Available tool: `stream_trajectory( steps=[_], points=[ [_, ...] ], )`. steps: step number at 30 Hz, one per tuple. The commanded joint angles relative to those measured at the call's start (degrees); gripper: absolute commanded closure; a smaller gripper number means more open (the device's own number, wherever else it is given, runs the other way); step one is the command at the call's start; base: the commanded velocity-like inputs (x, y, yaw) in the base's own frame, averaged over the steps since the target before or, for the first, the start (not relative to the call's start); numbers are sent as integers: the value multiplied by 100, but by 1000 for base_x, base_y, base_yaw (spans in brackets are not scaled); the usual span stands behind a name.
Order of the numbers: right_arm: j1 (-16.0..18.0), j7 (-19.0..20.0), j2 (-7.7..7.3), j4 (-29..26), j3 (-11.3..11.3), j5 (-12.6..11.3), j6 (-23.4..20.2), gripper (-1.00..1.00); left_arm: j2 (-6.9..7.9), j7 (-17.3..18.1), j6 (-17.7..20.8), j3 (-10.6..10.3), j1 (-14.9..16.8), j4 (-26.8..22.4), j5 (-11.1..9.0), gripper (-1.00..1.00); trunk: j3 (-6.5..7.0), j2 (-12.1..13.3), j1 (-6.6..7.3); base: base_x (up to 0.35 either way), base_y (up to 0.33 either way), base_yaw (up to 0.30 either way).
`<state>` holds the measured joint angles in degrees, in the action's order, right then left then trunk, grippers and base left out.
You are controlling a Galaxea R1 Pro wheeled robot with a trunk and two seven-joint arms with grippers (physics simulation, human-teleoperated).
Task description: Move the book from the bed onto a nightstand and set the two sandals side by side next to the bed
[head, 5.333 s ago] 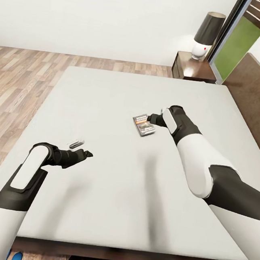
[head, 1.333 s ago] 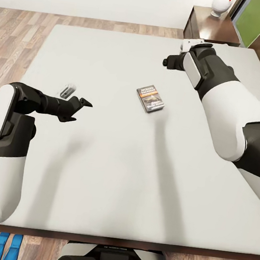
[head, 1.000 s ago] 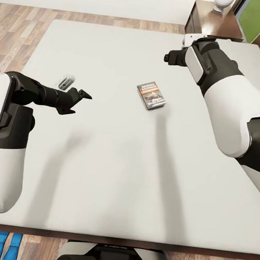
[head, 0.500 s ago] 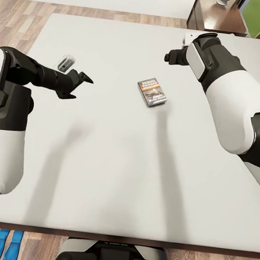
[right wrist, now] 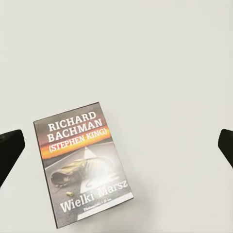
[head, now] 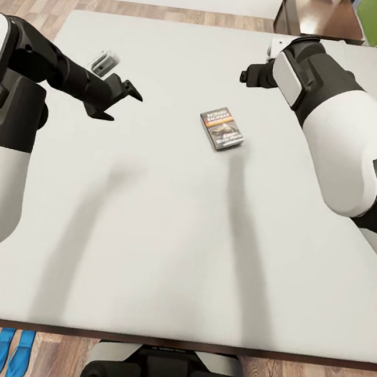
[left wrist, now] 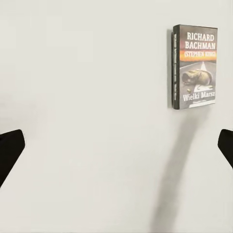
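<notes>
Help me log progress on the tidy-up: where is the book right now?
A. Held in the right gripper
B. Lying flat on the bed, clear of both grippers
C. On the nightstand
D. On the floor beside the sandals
B: the book lies cover-up on the bed, with the left gripper and right gripper both apart from it.

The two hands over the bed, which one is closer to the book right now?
The right hand: it hovers just beyond the book toward the nightstand, while the left hand is farther off across the bed.
</notes>
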<state>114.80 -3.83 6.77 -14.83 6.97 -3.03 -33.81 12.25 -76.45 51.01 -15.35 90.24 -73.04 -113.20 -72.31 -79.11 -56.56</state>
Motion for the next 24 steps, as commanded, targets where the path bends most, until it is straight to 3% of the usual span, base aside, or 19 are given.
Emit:
stream_trajectory(
  steps=[1,8,16,24],
  points=[
    [13,-30,1,-4,34,-35,-27,-100,28,-56,33,-15,20,-2,-60,-100,-12,-2,0,0,0,0],
    [38,-24,3,10,33,-43,-3,-100,107,-62,-53,-41,70,5,-260,-100,-200,-283,-154,0,0,0],
    [24,-18,1,-14,34,-47,19,-100,354,-58,-180,-21,64,-10,-370,-100,-415,-603,-329,0,0,0],
    [18,-14,0,-26,40,-48,30,-100,426,-60,-220,-20,63,-86,-495,-100,-630,-924,-505,0,0,0]
  ],
)
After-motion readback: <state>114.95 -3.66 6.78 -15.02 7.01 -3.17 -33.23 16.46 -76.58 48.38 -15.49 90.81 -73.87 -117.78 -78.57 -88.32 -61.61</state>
